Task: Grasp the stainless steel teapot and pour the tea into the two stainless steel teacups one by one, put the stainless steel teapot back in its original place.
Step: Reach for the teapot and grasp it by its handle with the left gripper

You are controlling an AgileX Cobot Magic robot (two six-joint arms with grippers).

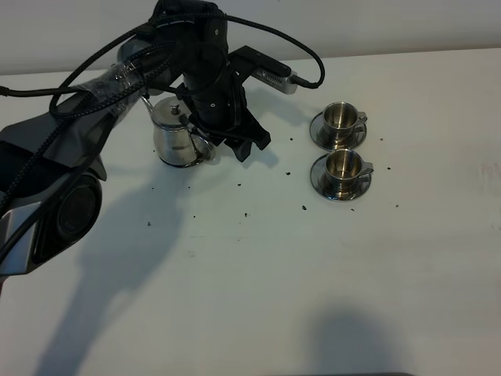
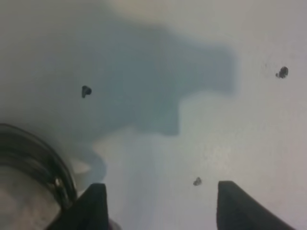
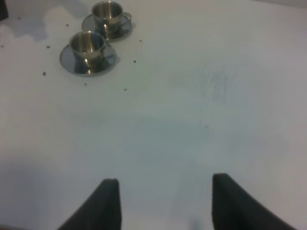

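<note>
Two claws | left claw (image 1: 249, 147) wide, empty, nearer | teapot (image 1: 176, 133) just left of it, outside the jaws | right claw (image 3: 165, 191) wide, far off

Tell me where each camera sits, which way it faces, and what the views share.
Exterior high: mounted high, looking down on the table, teapot and two teacups; left arm and left claw show.
Left wrist: on the left arm, facing down at the table beside the teapot; open claw tips show.
Right wrist: on the right arm, facing across the table toward the teacups; open right claw shows.
Shared: exterior and left wrist both catch the teapot; exterior and right wrist both catch the teacups.
</note>
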